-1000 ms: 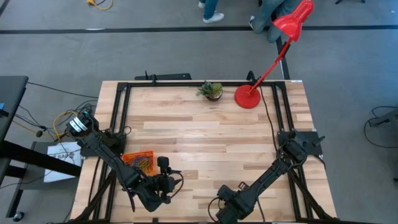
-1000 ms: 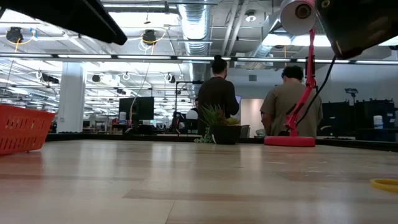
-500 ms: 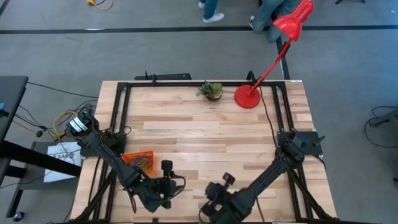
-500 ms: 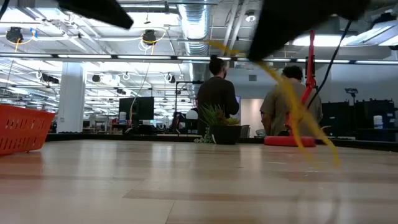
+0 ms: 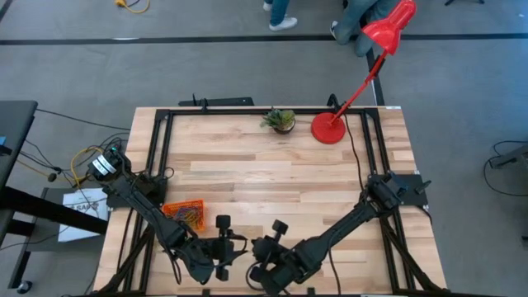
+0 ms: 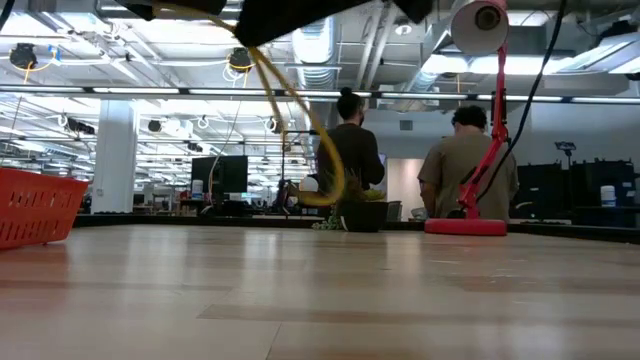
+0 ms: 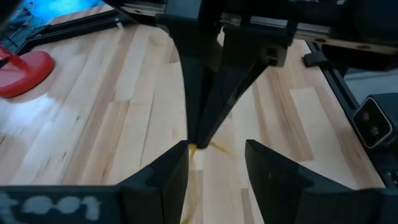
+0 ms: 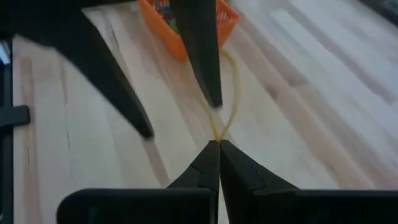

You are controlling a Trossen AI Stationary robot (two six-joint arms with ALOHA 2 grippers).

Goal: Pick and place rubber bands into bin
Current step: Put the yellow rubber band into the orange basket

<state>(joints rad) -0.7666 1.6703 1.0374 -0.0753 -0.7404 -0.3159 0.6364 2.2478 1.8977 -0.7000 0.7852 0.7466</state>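
Note:
A yellow rubber band [image 8: 231, 81] hangs above the table's near middle, with my right gripper [image 8: 216, 144] shut on it. In the low view the band [image 6: 300, 120] curves down from the picture's top, clear of the wood. My left gripper [image 7: 216, 163] is open, just left of the right one [image 5: 257, 249], and faces it. In the right wrist view one left finger [image 8: 205, 56] stands inside the band's loop; whether it touches, I cannot tell. The orange bin [image 5: 185, 213] sits at the near left, with several bands in it. My right gripper pinches the yellow band at one point of its loop [image 8: 217, 134] between its two fingertips. The fingers slant downward, toward the table's left. The rest of the loop reaches forward past the tips and hangs slack, lifted clear of the table.
A small potted plant [image 5: 280, 120] and a red lamp's round base [image 5: 327, 129] stand at the far edge. Black frame rails [image 5: 157, 157] run along the table's left and right sides. Two people [image 6: 350, 150] stand beyond the far edge.
My right gripper has gone up and toward the table's left edge along the near side, turning its wrist. The yellow band, which lay on the table at the near right, is now lifted clear and hangs beside my left gripper.

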